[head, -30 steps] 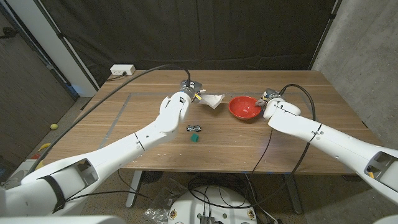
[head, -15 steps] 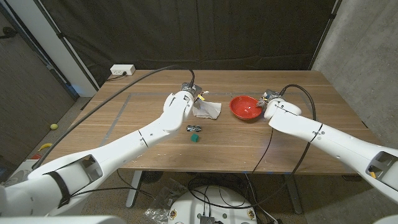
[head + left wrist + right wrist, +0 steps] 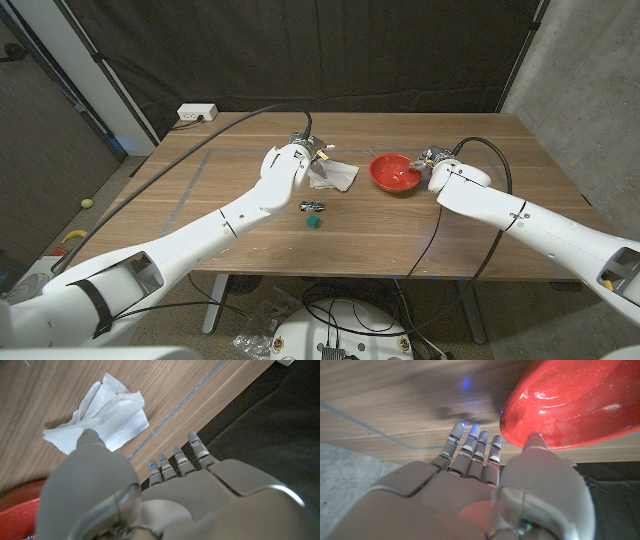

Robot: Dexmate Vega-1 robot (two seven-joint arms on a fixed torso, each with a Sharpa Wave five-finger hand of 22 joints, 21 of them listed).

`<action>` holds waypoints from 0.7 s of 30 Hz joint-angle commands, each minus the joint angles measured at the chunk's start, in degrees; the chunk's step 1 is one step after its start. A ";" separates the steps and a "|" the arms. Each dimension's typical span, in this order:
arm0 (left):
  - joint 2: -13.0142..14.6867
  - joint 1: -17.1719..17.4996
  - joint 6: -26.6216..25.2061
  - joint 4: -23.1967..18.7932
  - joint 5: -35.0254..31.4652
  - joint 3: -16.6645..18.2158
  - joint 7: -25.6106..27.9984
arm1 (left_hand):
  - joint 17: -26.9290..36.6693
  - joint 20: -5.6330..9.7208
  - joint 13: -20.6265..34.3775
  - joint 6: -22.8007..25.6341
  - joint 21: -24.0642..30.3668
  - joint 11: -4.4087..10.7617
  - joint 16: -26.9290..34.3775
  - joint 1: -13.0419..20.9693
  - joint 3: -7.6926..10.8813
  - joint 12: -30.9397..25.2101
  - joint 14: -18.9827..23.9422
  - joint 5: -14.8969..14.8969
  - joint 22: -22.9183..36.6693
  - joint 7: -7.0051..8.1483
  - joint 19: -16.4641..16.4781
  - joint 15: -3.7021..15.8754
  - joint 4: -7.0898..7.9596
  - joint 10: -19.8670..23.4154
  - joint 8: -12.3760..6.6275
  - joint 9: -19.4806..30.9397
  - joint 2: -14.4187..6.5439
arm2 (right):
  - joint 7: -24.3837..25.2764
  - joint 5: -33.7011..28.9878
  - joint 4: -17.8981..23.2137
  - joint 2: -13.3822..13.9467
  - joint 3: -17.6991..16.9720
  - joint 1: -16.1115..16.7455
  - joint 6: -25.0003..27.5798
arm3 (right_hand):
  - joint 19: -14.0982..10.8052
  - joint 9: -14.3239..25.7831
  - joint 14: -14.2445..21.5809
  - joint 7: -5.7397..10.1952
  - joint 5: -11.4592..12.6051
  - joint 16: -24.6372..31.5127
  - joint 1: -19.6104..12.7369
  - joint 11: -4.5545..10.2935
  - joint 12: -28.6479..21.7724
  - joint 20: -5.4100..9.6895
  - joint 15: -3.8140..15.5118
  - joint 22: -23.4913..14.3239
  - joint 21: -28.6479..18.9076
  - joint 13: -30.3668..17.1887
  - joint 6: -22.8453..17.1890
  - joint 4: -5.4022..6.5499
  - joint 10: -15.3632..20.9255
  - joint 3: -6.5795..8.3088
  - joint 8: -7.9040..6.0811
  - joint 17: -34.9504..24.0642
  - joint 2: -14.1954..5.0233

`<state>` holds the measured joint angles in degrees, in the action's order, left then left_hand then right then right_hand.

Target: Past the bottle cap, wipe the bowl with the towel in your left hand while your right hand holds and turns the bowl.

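Towel just put down: it (image 3: pixel 335 176) lies loose on table (image 3: pixel 200 200), nine o'clock of bowl (image 3: pixel 393 172). Left hand (image 3: pixel 150 485) empty, fingers (image 3: pixel 175 457) apart; right hand (image 3: pixel 485 485) thumb on bowl rim, grip unclear. Next: move left hand away from towel.

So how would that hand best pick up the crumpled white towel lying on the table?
The towel lies loosely crumpled on the table, with raised folds near its middle. The left hand hovers at its edge, fingers apart, so I would come from above and pinch a raised fold rather than a flat corner, probably on the side away from the red bowl.
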<state>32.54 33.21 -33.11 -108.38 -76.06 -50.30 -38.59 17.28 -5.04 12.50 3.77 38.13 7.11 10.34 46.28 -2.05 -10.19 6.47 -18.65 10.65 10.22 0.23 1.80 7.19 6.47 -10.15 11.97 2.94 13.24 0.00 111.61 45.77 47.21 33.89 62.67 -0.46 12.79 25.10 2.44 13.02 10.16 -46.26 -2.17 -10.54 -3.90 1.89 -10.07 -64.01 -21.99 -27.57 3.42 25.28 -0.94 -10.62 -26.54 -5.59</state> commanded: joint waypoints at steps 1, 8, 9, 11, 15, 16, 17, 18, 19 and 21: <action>2.17 5.88 1.53 -5.06 10.67 7.07 12.02 | -0.23 -0.78 -0.07 -1.31 -0.50 -0.11 0.24 -1.81 -1.12 -0.44 -0.96 -0.46 0.08 0.78 -0.91 -0.21 0.81 -0.93 -0.27 -0.01 -0.15 | 2.57 5.26 2.20 1.52 -9.16 8.07 -11.25 | 3.69 -0.37 -4.30 -0.31 -0.58 0.08 5.73 -0.71 -0.56 -1.46 -1.99 0.06 2.87 1.93 1.62 2.99 -2.38 -1.94 -0.31 1.70 0.07; 4.16 10.51 4.39 -7.24 22.21 12.84 23.41 | -1.31 -2.26 -0.33 -3.84 -2.36 -0.20 0.00 -5.74 -3.06 -0.39 -4.65 -0.82 -0.05 2.20 -3.72 -1.93 1.94 -4.34 -0.53 -0.11 -0.73 | 4.92 7.88 1.87 1.00 -13.69 12.52 -19.75 | 10.15 -0.87 -12.24 -0.53 -1.30 -0.05 12.33 -1.77 -0.39 -3.01 -4.82 0.13 8.43 4.95 7.82 4.78 -7.77 -4.37 0.33 4.76 0.09; 4.50 11.12 5.27 -7.38 24.55 13.85 24.82 | -1.50 -2.40 -0.37 -4.02 -2.66 -0.21 -0.05 -6.21 -3.33 -0.43 -5.33 -0.88 -0.08 2.24 -4.06 -1.97 1.98 -4.79 -0.60 -0.13 -0.80 | 5.12 7.86 1.81 1.04 -13.90 12.86 -20.77 | 10.46 -0.92 -13.39 -0.57 -1.31 -0.11 12.78 -0.91 -0.21 -3.06 -4.95 0.13 8.97 5.33 8.20 4.75 -9.04 -4.54 0.18 5.20 0.07; 4.95 12.59 7.28 -7.38 29.36 16.04 28.54 | -2.01 -2.74 -0.49 -5.57 -3.43 -0.44 -0.08 -7.24 -3.98 -0.21 -6.94 -1.06 -0.14 2.25 -4.96 -2.37 1.97 -6.96 -0.39 -0.20 -0.98 | 6.03 7.52 1.64 0.84 -14.24 13.52 -22.49 | 12.16 -1.03 -15.33 -0.51 -1.31 -0.10 13.63 -1.61 -0.31 -2.83 -5.36 0.16 10.46 6.07 10.19 4.65 -10.17 -4.92 0.37 6.05 0.19; 5.94 15.07 13.05 -6.10 38.65 19.91 36.02 | -2.35 -2.71 -0.56 -6.48 -3.82 -0.99 -0.04 -7.94 -4.40 -0.16 -7.94 -1.16 -0.17 2.26 -5.17 -2.55 1.96 -8.32 -0.34 -0.26 -1.16 | 7.72 7.61 0.85 0.06 -15.57 15.06 -26.53 | 12.53 -1.09 -15.86 -0.45 -1.30 0.05 13.99 -1.57 -0.26 -3.00 -5.49 0.18 11.07 6.46 11.75 4.58 -11.08 -5.08 0.60 6.51 0.21; 6.21 15.58 14.89 -5.55 41.07 20.81 37.64 | -2.39 -2.70 -0.57 -6.62 -3.89 -0.98 -0.05 -8.01 -4.45 -0.20 -8.06 -1.17 -0.17 2.25 -5.26 -2.46 1.95 -8.35 -0.32 -0.26 -1.18 | 8.10 7.80 0.46 -0.14 -16.08 15.63 -28.27 | 12.53 -1.09 -15.86 -0.45 -1.30 0.05 13.99 -1.57 -0.26 -3.00 -5.49 0.18 11.07 6.46 11.75 4.58 -11.08 -5.08 0.60 6.51 0.21; 6.49 16.01 16.92 -4.87 43.34 21.62 39.28 | -2.42 -2.63 -0.58 -6.73 -3.92 -0.99 -0.03 -8.06 -4.49 -0.24 -8.11 -1.18 -0.17 2.25 -5.27 -2.41 1.95 -8.36 -0.30 -0.27 -1.19 | 8.43 8.16 -0.03 -0.39 -16.71 16.28 -30.27 | 12.53 -1.09 -15.86 -0.45 -1.30 0.05 13.99 -1.57 -0.26 -3.00 -5.49 0.18 11.07 6.46 11.75 4.58 -11.08 -5.08 0.60 6.51 0.21; 6.74 16.43 18.94 -4.21 45.83 22.46 40.56 | -2.45 -2.58 -0.59 -6.83 -3.96 -1.04 0.00 -8.10 -4.51 -0.27 -8.09 -1.19 -0.17 2.24 -5.30 -2.42 1.94 -8.37 -0.28 -0.28 -1.20 | 8.60 8.39 -0.56 -0.48 -17.22 16.86 -32.42 | 12.53 -1.09 -15.86 -0.45 -1.30 0.05 13.99 -1.57 -0.26 -3.00 -5.49 0.18 11.07 6.46 11.75 4.58 -11.08 -5.08 0.60 6.51 0.21; 6.92 16.72 20.76 -3.49 48.37 23.24 41.43 | -2.48 -2.50 -0.60 -7.00 -4.00 -1.06 0.04 -8.16 -4.55 -0.31 -8.09 -1.20 -0.18 2.23 -5.34 -2.34 1.93 -8.38 -0.25 -0.28 -1.22 | 8.96 8.62 -0.98 -0.76 -17.72 17.38 -34.07 | 12.53 -1.09 -15.86 -0.45 -1.30 0.05 13.99 -1.57 -0.26 -3.00 -5.49 0.18 11.07 6.46 11.75 4.58 -11.08 -5.08 0.60 6.51 0.21; 7.37 16.97 24.17 -2.02 53.11 24.50 42.38 | -2.56 -2.43 -0.62 -7.25 -4.09 -1.07 0.21 -8.27 -4.64 -0.39 -7.83 -1.22 -0.18 2.24 -5.40 -2.21 1.92 -8.39 -0.22 -0.30 -1.24 | 9.99 8.52 -2.03 -1.29 -18.48 18.40 -37.78 | 12.53 -1.09 -15.86 -0.45 -1.30 0.05 13.99 -1.57 -0.26 -3.00 -5.49 0.18 11.07 6.46 11.75 4.58 -11.08 -5.08 0.60 6.51 0.21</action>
<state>37.43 45.39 -25.33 -113.92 -50.43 -34.22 -12.64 14.62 -7.37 11.70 -2.89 34.15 6.05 10.34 38.55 -6.33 -10.43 -1.07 -19.51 10.38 12.16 -4.76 -0.42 9.08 -1.36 -10.40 11.71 1.79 19.48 7.09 112.90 46.41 34.40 46.02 39.49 9.47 11.71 9.51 2.05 11.86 10.16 -32.78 -3.67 -10.81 -6.96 -3.69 -9.86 -52.96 -15.42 -16.14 7.67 14.38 -5.86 -10.32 -19.93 -5.39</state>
